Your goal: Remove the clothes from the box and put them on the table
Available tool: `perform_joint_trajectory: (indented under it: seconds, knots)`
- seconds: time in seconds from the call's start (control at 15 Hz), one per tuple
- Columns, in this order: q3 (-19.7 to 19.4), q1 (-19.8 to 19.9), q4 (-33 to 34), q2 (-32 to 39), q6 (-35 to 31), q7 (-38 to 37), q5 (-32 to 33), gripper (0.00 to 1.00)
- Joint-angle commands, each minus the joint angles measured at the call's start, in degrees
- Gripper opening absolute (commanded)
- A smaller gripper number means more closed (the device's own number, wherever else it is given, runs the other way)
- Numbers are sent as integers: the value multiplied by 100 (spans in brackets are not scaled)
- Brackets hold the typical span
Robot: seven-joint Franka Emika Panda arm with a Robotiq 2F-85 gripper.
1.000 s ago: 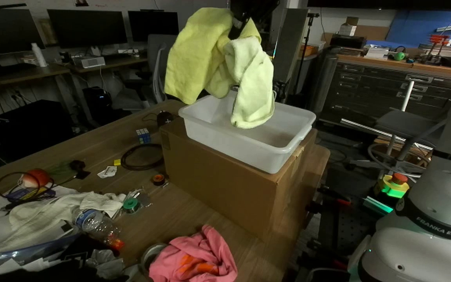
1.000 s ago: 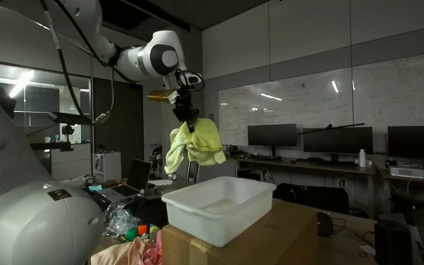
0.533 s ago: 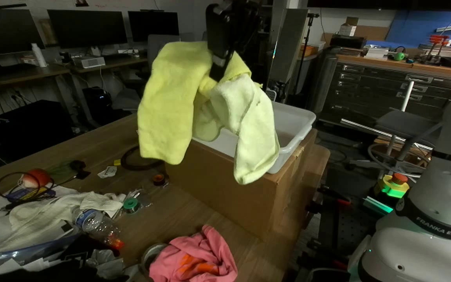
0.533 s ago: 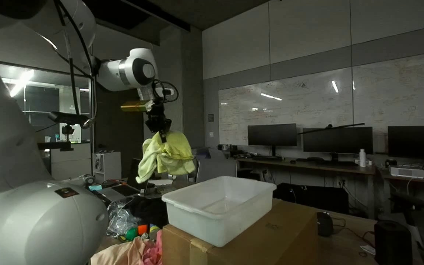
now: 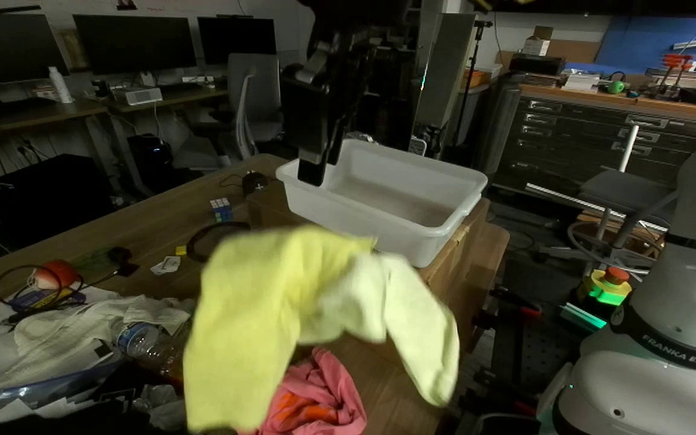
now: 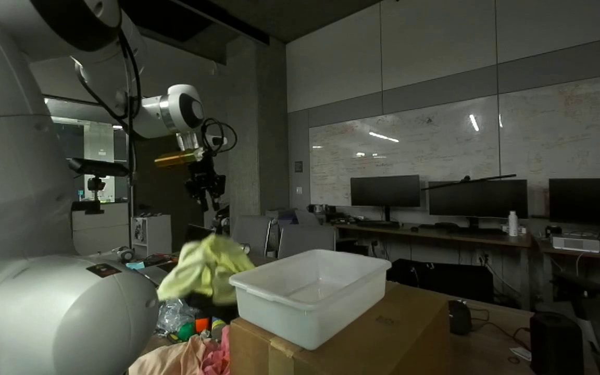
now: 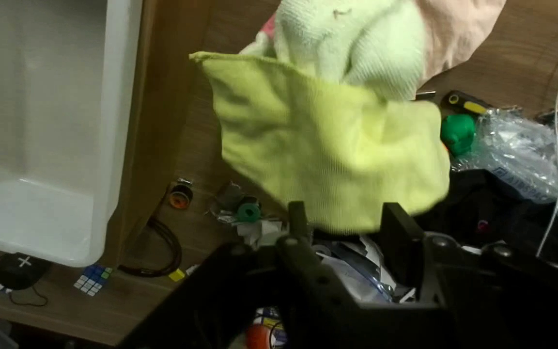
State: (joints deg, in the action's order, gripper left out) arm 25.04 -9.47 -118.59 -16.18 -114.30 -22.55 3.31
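Note:
My gripper [image 7: 345, 213] is open in the wrist view, with its fingers [image 7: 402, 232] well apart and nothing between them. It also shows in both exterior views [image 5: 322, 169] [image 6: 210, 202], above the table beside the white box. A yellow-green cloth [image 5: 245, 308] is blurred in mid-air below the gripper, apart from it; it also shows in the wrist view [image 7: 327, 140] and an exterior view [image 6: 209, 271]. The white box [image 5: 360, 223] stands beside it, and no cloth shows in its visible inside. A pink cloth [image 5: 324, 393] and a peach cloth [image 6: 170, 359] lie on the table [image 5: 384, 386].
The white box stands on a large cardboard box [image 6: 378, 323]. Clutter lies on the table: a bottle [image 5: 136, 338], a Rubik's cube [image 5: 222, 209], a white cloth [image 5: 82, 320], plastic wrap [image 7: 516, 150] and a black cloth [image 7: 482, 213]. A laptop [image 6: 196, 233] shows behind.
The gripper carried the yellow-green cloth from over the white box to the side above the table. It has opened and let go, and the cloth has dropped away below it.

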Motion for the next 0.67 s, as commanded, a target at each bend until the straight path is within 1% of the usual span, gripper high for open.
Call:
perform_joint_trajectory:
  seconds: [0.0,0.07,0.13,0.2,0.27,0.47,0.6]
  knots:
    - [-108,-138,455,360,464,12,261,76]
    - [-134,-140,492,400,557,-14,273,83]
    - [-161,-136,513,436,631,-31,283,92]
    - [-205,-128,521,437,722,-57,259,98]
    - [-243,-106,504,444,774,-145,270,100]
    - [-429,5,338,271,1019,-747,191,100]
    - [-619,71,132,59,1201,-1082,68,100]
